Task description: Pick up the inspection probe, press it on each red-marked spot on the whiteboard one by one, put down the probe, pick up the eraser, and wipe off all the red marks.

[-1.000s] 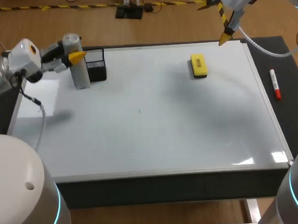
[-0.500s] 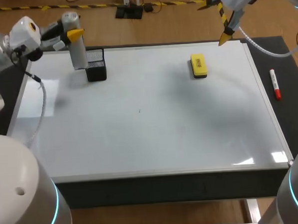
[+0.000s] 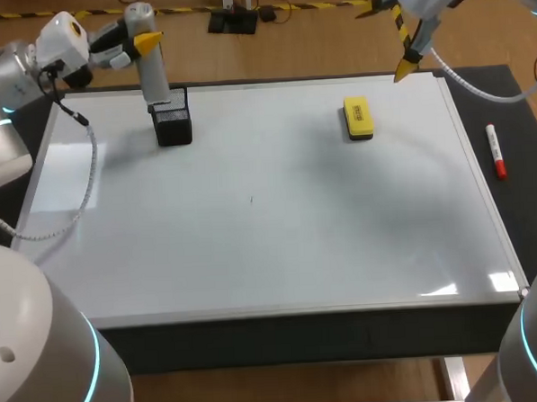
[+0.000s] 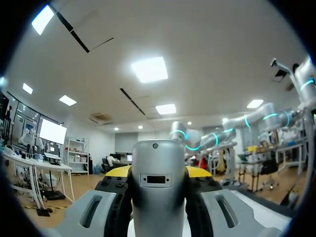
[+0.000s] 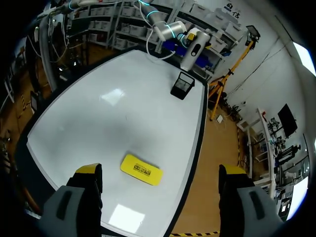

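**Probe clamped in the left gripper, over the holder at the far left**

The left gripper [image 3: 143, 41] is closed on the inspection probe [image 3: 151, 68], a grey cylinder. The left wrist view shows the yellow-tipped fingers [image 4: 200, 172] pressed against the probe [image 4: 158, 190] from both sides. The arm comes in from the left and holds the probe a little tilted at the far left corner of the whiteboard [image 3: 279, 236]. Its lower end is right at the mouth of the black mesh holder [image 3: 172, 125]. Whether it has dipped inside the rim cannot be told; in the right wrist view the probe [image 5: 192, 49] looks just above the holder [image 5: 181, 86].

The right gripper [image 3: 407, 63] hangs high over the far right corner of the board, well away from the probe. Its fingers are spread wide with nothing between them, as the right wrist view shows from above [image 5: 160, 173].

The yellow eraser [image 3: 358, 118] lies flat on the far right part of the board, near the right gripper and well apart from the holder. A red marker [image 3: 496, 151] lies on the dark mat just beside the board's right edge. Nothing stands on the board between holder and eraser.
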Tool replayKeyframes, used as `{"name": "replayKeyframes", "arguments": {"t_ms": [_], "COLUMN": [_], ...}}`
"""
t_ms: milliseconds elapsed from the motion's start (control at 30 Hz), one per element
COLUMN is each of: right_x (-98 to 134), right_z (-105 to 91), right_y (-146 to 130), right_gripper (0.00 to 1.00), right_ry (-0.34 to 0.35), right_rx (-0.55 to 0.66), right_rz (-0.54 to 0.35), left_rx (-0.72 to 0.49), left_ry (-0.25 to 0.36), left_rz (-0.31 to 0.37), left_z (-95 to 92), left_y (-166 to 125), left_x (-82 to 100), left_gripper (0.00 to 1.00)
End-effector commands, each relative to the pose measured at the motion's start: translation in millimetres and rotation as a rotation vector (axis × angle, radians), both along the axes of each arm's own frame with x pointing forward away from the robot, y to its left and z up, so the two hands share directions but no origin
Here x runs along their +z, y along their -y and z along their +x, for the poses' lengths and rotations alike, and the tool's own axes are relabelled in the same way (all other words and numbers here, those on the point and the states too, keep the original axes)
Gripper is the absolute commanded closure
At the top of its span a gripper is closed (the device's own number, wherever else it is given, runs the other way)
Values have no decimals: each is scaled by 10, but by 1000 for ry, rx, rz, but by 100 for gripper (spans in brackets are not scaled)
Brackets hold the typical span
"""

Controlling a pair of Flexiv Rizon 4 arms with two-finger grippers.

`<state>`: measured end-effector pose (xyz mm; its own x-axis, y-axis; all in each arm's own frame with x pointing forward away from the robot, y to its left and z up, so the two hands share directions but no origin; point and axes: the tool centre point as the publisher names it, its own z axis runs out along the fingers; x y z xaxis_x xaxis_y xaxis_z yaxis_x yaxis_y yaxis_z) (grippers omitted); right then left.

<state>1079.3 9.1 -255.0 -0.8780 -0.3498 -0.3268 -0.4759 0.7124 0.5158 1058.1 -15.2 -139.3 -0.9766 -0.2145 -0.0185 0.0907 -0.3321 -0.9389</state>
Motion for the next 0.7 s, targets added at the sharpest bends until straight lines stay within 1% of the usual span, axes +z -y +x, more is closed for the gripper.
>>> {"name": "replayKeyframes", "arguments": {"t_ms": [33,267,700], "right_x": [8,8,8], "right_z": [5,5,5], "right_y": [3,3,3], "right_gripper": [0,0,0], "right_ry": [-2,-2,-2], "right_rx": [2,2,2], "right_rz": [-5,-5,-5], "left_rx": [-112,-105,-105], "left_ry": [38,37,23], "left_rz": [0,-6,-7], "left_z": [155,251,313], "left_y": [29,39,36], "left_x": [-59,-153,-365], "left_gripper": [100,100,100]}}
